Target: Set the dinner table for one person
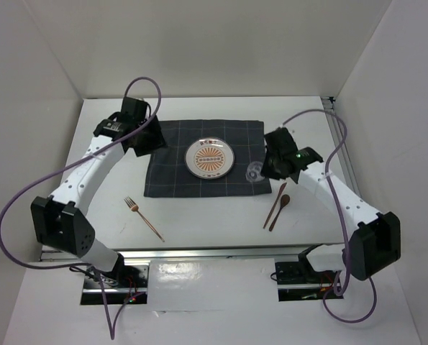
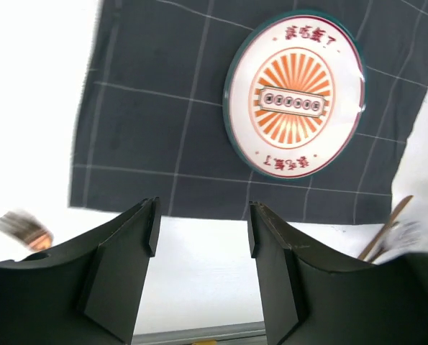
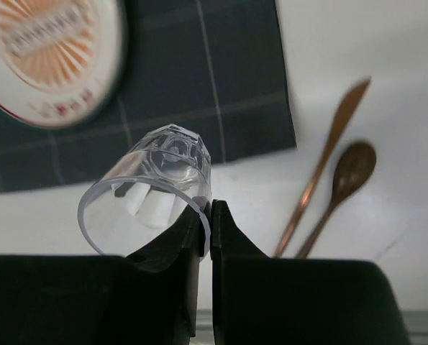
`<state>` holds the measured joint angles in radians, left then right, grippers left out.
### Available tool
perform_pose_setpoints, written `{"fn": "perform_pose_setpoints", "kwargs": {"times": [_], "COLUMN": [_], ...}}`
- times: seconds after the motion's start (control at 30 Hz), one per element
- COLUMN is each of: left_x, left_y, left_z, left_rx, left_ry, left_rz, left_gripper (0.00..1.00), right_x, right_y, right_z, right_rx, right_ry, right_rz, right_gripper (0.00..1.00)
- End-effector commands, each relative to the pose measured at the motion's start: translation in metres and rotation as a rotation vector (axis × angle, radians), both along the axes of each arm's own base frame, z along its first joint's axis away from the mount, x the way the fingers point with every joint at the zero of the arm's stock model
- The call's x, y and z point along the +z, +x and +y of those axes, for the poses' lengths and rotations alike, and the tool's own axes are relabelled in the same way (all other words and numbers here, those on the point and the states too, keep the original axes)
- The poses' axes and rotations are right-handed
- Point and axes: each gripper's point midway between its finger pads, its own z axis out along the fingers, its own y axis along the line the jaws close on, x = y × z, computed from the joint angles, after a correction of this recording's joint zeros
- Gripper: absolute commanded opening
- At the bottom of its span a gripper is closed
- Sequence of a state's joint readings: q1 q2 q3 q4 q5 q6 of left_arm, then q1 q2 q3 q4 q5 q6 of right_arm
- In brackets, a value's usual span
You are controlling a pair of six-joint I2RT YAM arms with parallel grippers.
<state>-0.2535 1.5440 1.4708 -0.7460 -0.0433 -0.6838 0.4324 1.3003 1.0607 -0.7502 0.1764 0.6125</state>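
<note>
I log plate point(image 1: 209, 158) on cloth point(image 1: 170, 169) on the bench point(image 1: 214, 226), fork point(image 1: 143, 218) left, knife point(image 1: 275, 204) and spoon point(image 1: 280, 208) right; right hand point(image 3: 206, 215) pinches the glass point(image 3: 152, 190) by its rim, left hand point(image 2: 203, 215) gapes empty; glass not yet set down.

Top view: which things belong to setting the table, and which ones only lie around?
Belong: dinner table, cloth, plate, fork, knife, spoon, glass held by the right gripper.
Only lying around: nothing loose; just the purple cables.
</note>
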Motion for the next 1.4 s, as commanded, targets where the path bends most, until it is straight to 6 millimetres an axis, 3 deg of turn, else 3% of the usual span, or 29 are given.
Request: {"fn": "perform_pose_setpoints", "kwargs": {"times": [0.0, 0.03, 0.07, 0.1, 0.13, 0.2, 0.23, 0.27, 0.3, 0.33, 0.37, 0.4, 0.43, 0.47, 0.5, 0.53, 0.57, 0.6, 0.67, 0.87, 1.07, 1.17, 1.2, 1.23, 1.37], "left_x": [-0.007, -0.015, -0.017, -0.019, -0.023, -0.024, -0.029, -0.030, -0.026, -0.027, -0.030, -0.026, -0.029, -0.033, -0.035, -0.035, -0.040, -0.040, -0.046, -0.060, -0.072, -0.074, -0.074, -0.077, -0.081], "left_y": [-0.027, -0.035, -0.039, -0.044, -0.053, -0.062, -0.067, -0.073, -0.077, -0.079, -0.084, -0.087, -0.090, -0.095, -0.097, -0.102, -0.107, -0.111, -0.120, -0.141, -0.150, -0.151, -0.151, -0.152, -0.154], "left_z": [0.024, 0.026, 0.028, 0.024, 0.023, 0.023, 0.022, 0.022, 0.023, 0.025, 0.028, 0.029, 0.032, 0.034, 0.036, 0.038, 0.039, 0.040, 0.038, 0.042, 0.044, 0.046, 0.046, 0.048, 0.048], "left_rx": [0.075, 0.075, 0.074, 0.069, 0.070, 0.079, 0.091, 0.088, 0.088, 0.101, 0.107, 0.107, 0.113, 0.113, 0.120, 0.120, 0.127, 0.128, 0.126, 0.176, 0.197, 0.213, 0.214, 0.218, 0.226], "left_ry": [0.090, 0.096, 0.097, 0.074, 0.070, 0.057, 0.043, 0.055, 0.054, 0.055, 0.067, 0.065, 0.077, 0.080, 0.090, 0.092, 0.091, 0.089, 0.079, 0.050, 0.053, 0.062, 0.062, 0.072, 0.072], "left_rz": [0.050, 0.070, 0.073, 0.083, 0.093, 0.120, 0.146, 0.151, 0.148, 0.148, 0.160, 0.151, 0.155, 0.165, 0.164, 0.168, 0.181, 0.174, 0.192, 0.205, 0.247, 0.261, 0.261, 0.266, 0.277], "left_gripper": [0.68, 0.68, 0.68, 0.68, 0.68, 0.68, 0.68, 0.68, 0.68, 0.68, 0.68, 0.68, 0.68, 0.68, 0.68, 0.68, 0.68, 0.68, 0.68, 0.67, 0.67, 0.67, 0.67, 0.67, 0.67], "right_x": [0.029, 0.049, 0.052, 0.033, 0.051, 0.050, 0.029, 0.048, 0.047, 0.024, 0.040, 0.037, 0.014, 0.028, 0.027, 0.009, 0.018, 0.005, 0.000, -0.027, -0.050, -0.058, -0.058, -0.063, -0.055], "right_y": [0.053, 0.078, 0.093, 0.112, 0.138, 0.165, 0.180, 0.202, 0.211, 0.221, 0.237, 0.244, 0.249, 0.261, 0.267, 0.270, 0.281, 0.282, 0.290, 0.291, 0.285, 0.289, 0.289, 0.288, 0.290], "right_z": [-0.007, -0.010, -0.010, -0.006, -0.008, -0.004, 0.000, 0.001, 0.007, 0.004, 0.011, 0.007, 0.009, 0.012, 0.008, 0.009, 0.004, 0.004, -0.009, -0.014, -0.015, -0.014, -0.012, -0.012, -0.008], "right_rx": [-0.010, -0.035, -0.033, -0.010, -0.025, -0.023, -0.012, -0.028, -0.014, -0.023, -0.020, -0.028, -0.026, -0.028, -0.037, -0.035, -0.050, -0.049, -0.067, -0.064, -0.063, -0.063, -0.057, -0.056, -0.044], "right_ry": [-0.105, -0.095, -0.094, -0.107, -0.090, -0.079, -0.098, -0.081, -0.065, -0.081, -0.058, -0.061, -0.076, -0.066, -0.067, -0.077, -0.069, -0.076, -0.066, -0.053, -0.063, -0.065, -0.056, -0.058, -0.035], "right_rz": [-0.109, -0.158, -0.165, -0.123, -0.172, -0.180, -0.143, -0.197, -0.193, -0.143, -0.192, -0.185, -0.132, -0.168, -0.167, -0.132, -0.162, -0.137, -0.131, -0.079, -0.035, -0.029, -0.027, -0.018, -0.036], "right_gripper": [0.00, 0.00, 0.00, 0.00, 0.00, 0.00, 0.00, 0.00, 0.00, 0.00, 0.00, 0.00, 0.00, 0.00, 0.00, 0.00, 0.00, 0.00, 0.00, 0.00, 0.00, 0.05, 0.09, 0.23, 0.56]}}
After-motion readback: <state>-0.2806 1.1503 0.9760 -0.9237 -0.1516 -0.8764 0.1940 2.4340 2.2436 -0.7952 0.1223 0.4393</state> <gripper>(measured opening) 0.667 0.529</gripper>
